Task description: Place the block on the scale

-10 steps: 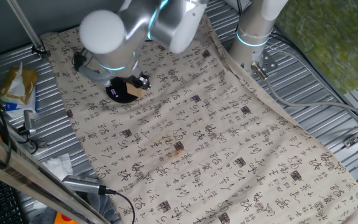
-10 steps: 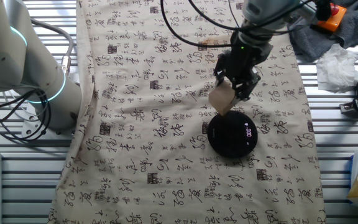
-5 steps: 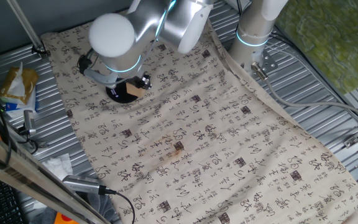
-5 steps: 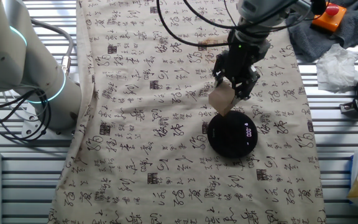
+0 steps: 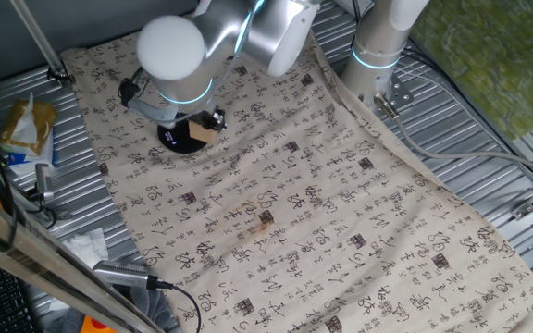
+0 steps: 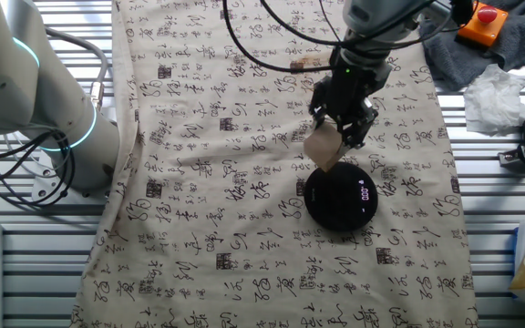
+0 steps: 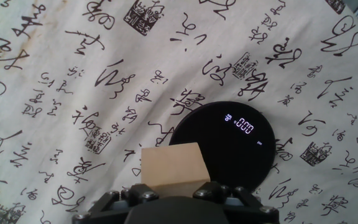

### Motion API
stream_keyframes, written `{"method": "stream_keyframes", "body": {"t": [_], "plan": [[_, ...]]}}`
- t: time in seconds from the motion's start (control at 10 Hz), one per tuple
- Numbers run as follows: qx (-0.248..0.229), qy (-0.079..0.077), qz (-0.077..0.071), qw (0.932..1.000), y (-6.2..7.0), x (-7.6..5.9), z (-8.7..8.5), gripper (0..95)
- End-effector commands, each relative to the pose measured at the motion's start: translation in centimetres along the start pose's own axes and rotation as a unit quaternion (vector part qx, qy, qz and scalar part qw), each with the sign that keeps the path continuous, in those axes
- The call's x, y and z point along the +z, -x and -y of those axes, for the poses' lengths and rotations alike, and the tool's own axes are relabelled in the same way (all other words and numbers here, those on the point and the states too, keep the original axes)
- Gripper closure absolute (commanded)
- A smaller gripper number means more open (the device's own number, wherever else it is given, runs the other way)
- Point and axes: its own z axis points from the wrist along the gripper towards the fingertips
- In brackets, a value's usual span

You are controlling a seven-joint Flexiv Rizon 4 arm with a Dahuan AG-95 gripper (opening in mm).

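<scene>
The hand (image 6: 339, 137) is clamped on the block (image 6: 324, 146), a plain tan wooden cube, held in the air just beside the scale (image 6: 341, 195), a glossy black disc on the desk's patterned cloth (image 6: 226, 200).

One fixed view looks down from high and far across the counter (image 5: 489, 139), with the scale (image 5: 181, 136) far off at 10 o'clock. The other fixed view faces back from the opposite side, nearer, the scale (image 6: 341, 196) just right of centre. The hand view looks steeply down from close above; the scale (image 7: 224, 144) lies centre, toward 5 o'clock. All three share the scale and the patterned cloth (image 5: 294, 194).
</scene>
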Motion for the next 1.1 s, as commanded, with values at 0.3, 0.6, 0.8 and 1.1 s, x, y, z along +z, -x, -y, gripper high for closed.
{"method": "stream_keyframes", "body": {"t": [0.3, 0.6, 0.8, 1.1], "plan": [[0.019, 0.008, 0.016, 0.9997, 0.01, 0.03, -0.01, 95.0], [0.024, 0.022, 0.011, 0.9994, 0.01, 0.03, -0.01, 95.0], [0.031, 0.023, -0.003, 0.9993, 0.01, 0.03, -0.01, 95.0], [0.037, 0.028, -0.008, 0.9989, 0.01, 0.03, -0.01, 95.0]]}}
